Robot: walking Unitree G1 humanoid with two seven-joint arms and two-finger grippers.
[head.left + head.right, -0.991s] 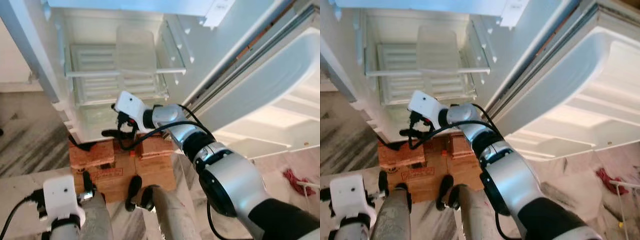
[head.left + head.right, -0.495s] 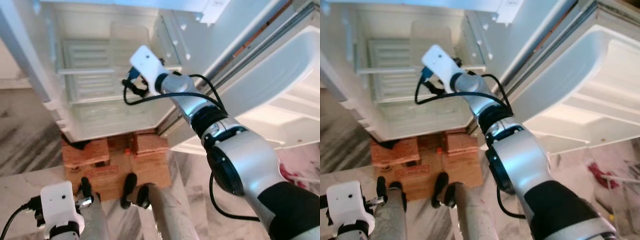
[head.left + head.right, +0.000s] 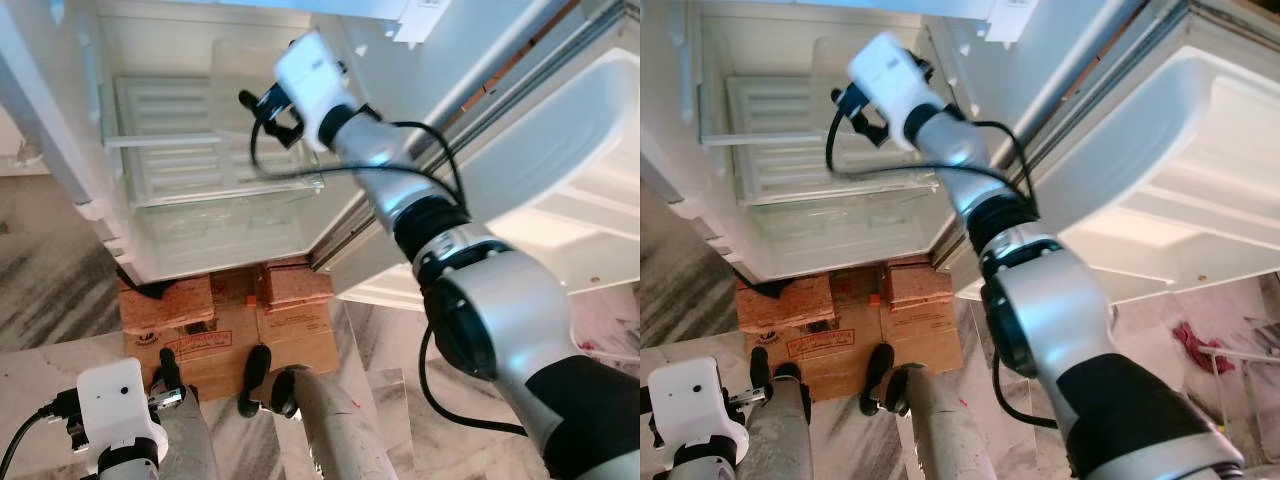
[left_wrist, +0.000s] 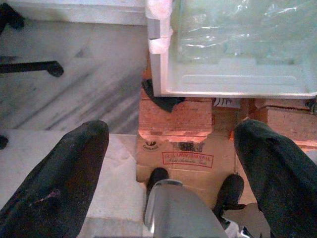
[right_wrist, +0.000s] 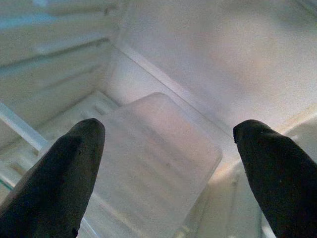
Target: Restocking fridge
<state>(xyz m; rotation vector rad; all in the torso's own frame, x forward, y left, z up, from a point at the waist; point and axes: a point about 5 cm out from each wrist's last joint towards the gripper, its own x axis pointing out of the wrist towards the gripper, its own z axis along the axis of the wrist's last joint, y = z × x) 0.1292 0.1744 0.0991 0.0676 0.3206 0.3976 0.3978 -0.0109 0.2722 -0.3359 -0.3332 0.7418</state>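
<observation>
Before an open white fridge [image 3: 60, 150], the robot's right arm reached up into the compartment, its right gripper [image 5: 168, 168] held above a frosted translucent plastic container [image 5: 158, 163] that sat on the white slatted shelf [image 3: 180, 150]. Seen from the right wrist, the two black fingers [image 5: 54, 183] stood wide apart with nothing between them, the container's flat rounded-corner top lying beyond the gap, apart from both tips. A black cable [image 3: 270, 165] looped down from the white camera housing [image 3: 315, 70] on that wrist and hung in front of the shelf.

The fridge door [image 3: 560, 150] stood swung out to the robot's right, its white inner panel facing the camera. Under the cabinet, the fridge rested on red bricks [image 3: 165, 300] and brown cardboard boxes [image 3: 290, 335], one bearing a red printed label. A clear crisper drawer [image 4: 237, 44] filled the bottom of the compartment.

The left gripper [image 4: 168, 163] hung low over the grey-veined marble floor [image 4: 74, 74], its fingers likewise spread and empty, pointed at the bricks and cardboard. A red cloth [image 3: 1200, 345] lay on the floor well off to the right.
</observation>
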